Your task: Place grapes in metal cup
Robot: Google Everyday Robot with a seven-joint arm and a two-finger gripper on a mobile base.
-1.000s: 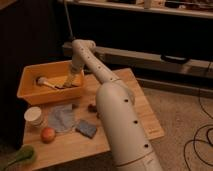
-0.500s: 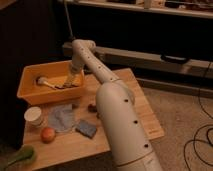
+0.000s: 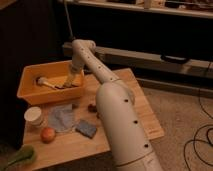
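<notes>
The grapes [image 3: 92, 107] are a small dark reddish cluster lying on the wooden table [image 3: 135, 107], just left of my arm. My gripper [image 3: 70, 81] hangs from the long white arm down into the yellow bin [image 3: 30, 95], near its right side. A pale stick-like piece with a rounded end lies in the bin to the left of the gripper. The gripper is well behind and left of the grapes.
A white ribbed paper cup [image 3: 33, 116] stands at the table's left edge. An orange-red round fruit [image 3: 48, 134] sits in front of it. A grey-blue cloth [image 3: 62, 118] and a blue sponge-like pad [image 3: 86, 128] lie mid-table. A green item [image 3: 20, 156] is at the lower left.
</notes>
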